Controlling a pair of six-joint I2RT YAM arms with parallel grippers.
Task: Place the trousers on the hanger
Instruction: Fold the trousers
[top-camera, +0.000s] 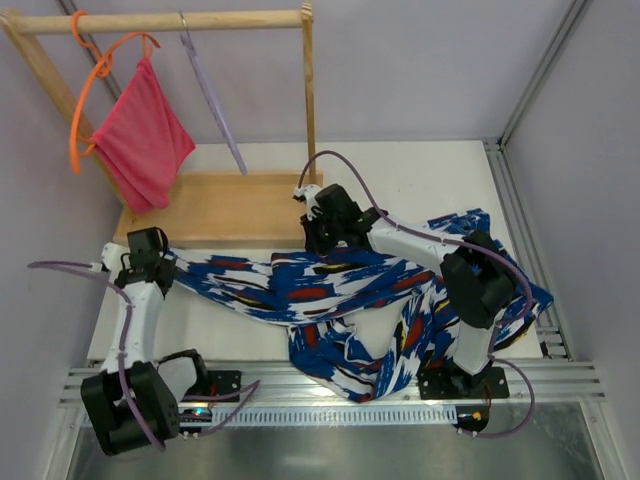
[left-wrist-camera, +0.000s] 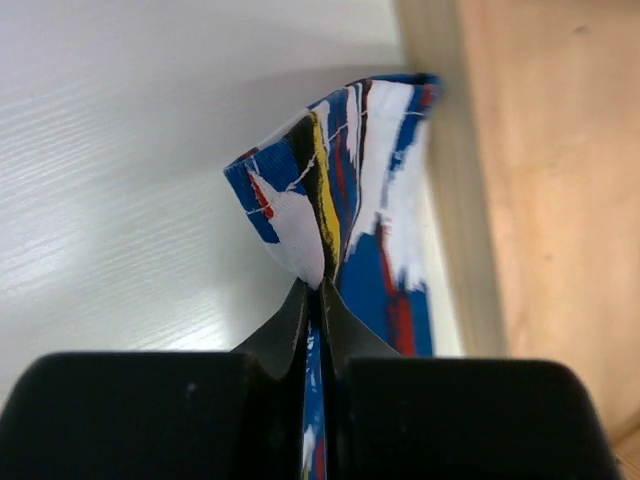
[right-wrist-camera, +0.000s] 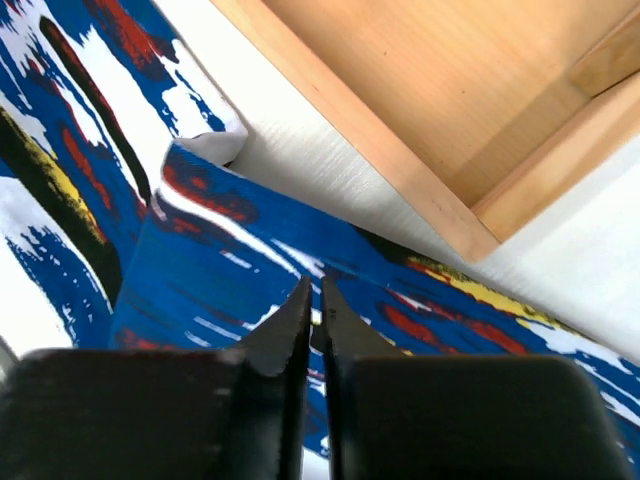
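Clamping shut on the one pair of trousers (top-camera: 300, 285) sprawling across the surface (top-camera: 430, 175), the left hand (left-wrist-camera: 312, 292) is gripping one end and the right hand (right-wrist-camera: 312, 290) hovers empty over mid-cloth, while one pale hanger (top-camera: 213, 100) and one orange hanger (top-camera: 73, 130) are hanging from the rack (top-camera: 160, 22).

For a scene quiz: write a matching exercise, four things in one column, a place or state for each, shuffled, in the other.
1 trousers
2 pale hanger
3 pink-red cloth
4 left claw

a hangs bare on the wooden rail
b shut on the trousers
c lies across the table
d draped on the orange hanger

Pairs: 1-c, 2-a, 3-d, 4-b
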